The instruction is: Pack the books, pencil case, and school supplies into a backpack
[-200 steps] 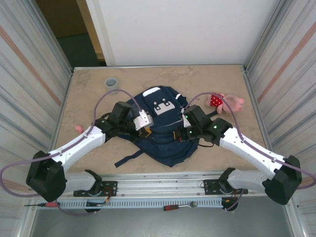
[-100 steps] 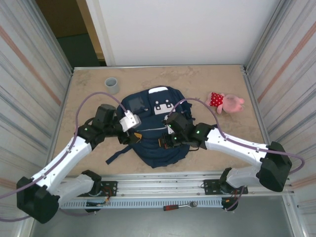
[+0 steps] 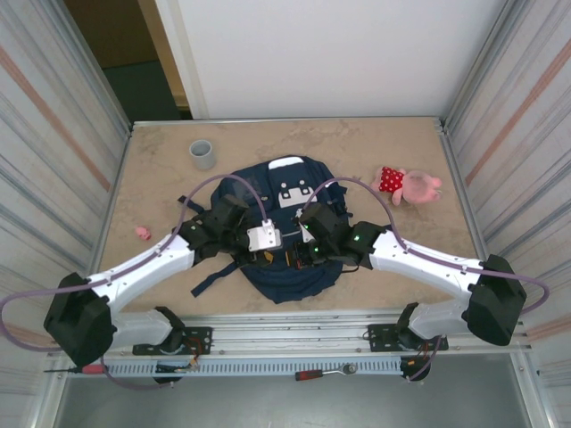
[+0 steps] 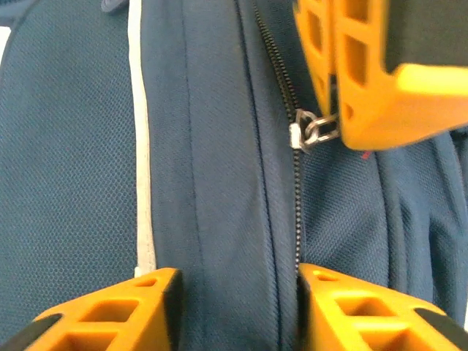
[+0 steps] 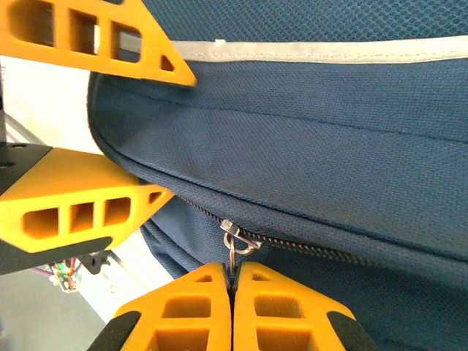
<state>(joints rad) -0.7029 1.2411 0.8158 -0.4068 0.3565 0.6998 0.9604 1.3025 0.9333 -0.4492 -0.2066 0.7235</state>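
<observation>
The navy backpack (image 3: 284, 283) lies flat in the middle of the counter (image 3: 375, 143), between the two arms. Its near end has swung a little to the left within the last second. The right claw (image 5: 232, 269) has come in from the bag's right flank and is clenched on the metal zipper pull (image 5: 232, 245). The left claw (image 4: 238, 276) swung out toward the bag's left edge half a second ago. It is now back beside its partner, jaws parted astride a fold of cloth between the pale stripe (image 4: 139, 146) and the zipper (image 4: 296, 212), not visibly pinching it. The pairing suggests one claw will brace the cloth while the other runs the slider, though which way it must travel cannot be told. A plush toy (image 3: 409, 185) and a cup (image 3: 202, 153) sit well apart, farther back on the counter.
</observation>
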